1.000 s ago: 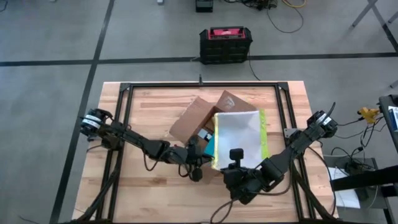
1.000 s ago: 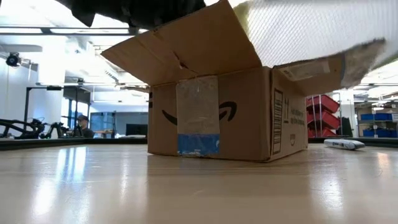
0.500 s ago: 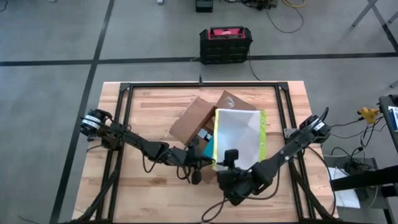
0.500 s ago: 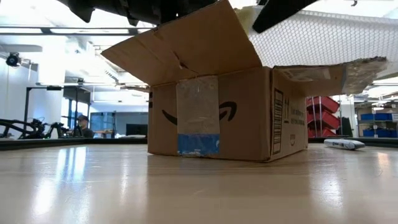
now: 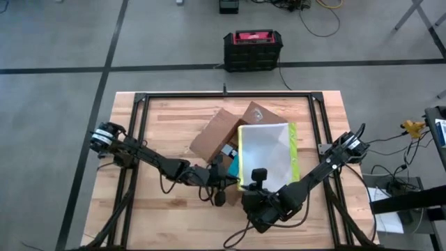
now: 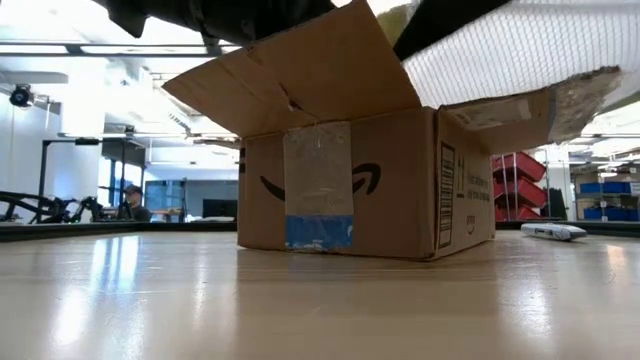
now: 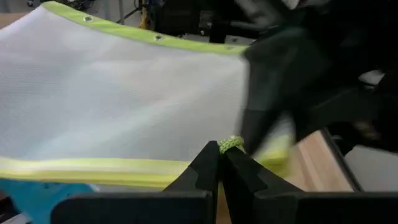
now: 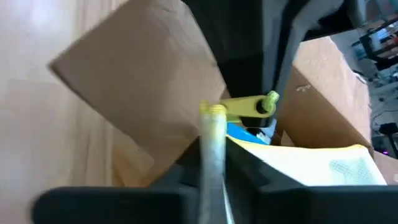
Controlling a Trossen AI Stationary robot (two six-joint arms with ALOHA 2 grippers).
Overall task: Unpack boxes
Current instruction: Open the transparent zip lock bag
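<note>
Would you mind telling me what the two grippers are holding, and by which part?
Both hold the clear yellow-edged mesh pouch: the left gripper pinches its small yellow cord loop, the right gripper its yellow edge.

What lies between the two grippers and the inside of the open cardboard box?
The yellow-edged mesh pouch does. It is held at a slant above the cardboard box, over only the right part of its opening. Both the left gripper and the right gripper are shut on its near edge, so the pouch must come away first.
</note>
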